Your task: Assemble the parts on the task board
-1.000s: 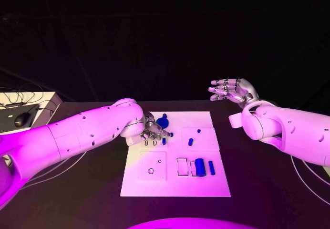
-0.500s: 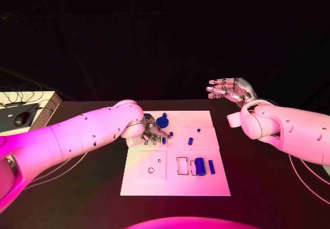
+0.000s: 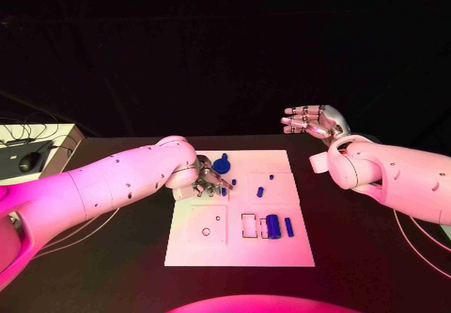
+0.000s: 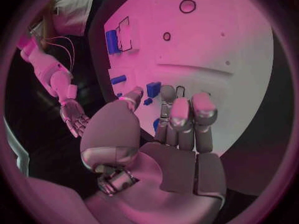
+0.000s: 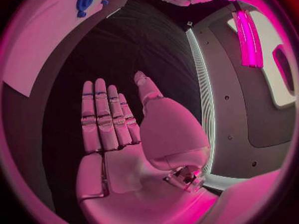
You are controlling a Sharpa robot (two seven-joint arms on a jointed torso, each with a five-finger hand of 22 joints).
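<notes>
Left hand (image 3: 208, 182) over task board (image 3: 282, 251) | blue cylinder (image 3: 272, 227) lengthwise near-far

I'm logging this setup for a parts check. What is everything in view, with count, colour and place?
task board: one, white, middle of the black table.
round part: one, blue, far end of the board, beside the left hand.
small parts: several, blue, scattered mid-board; exact count unclear.
cylinder part: one, blue, near-right of the board, with a thinner blue piece beside it.
box: one, pale, table's far left edge, cables around it.
left hand: silver, over the board's far left part.
right hand: silver, raised and open, right of the board.
</notes>
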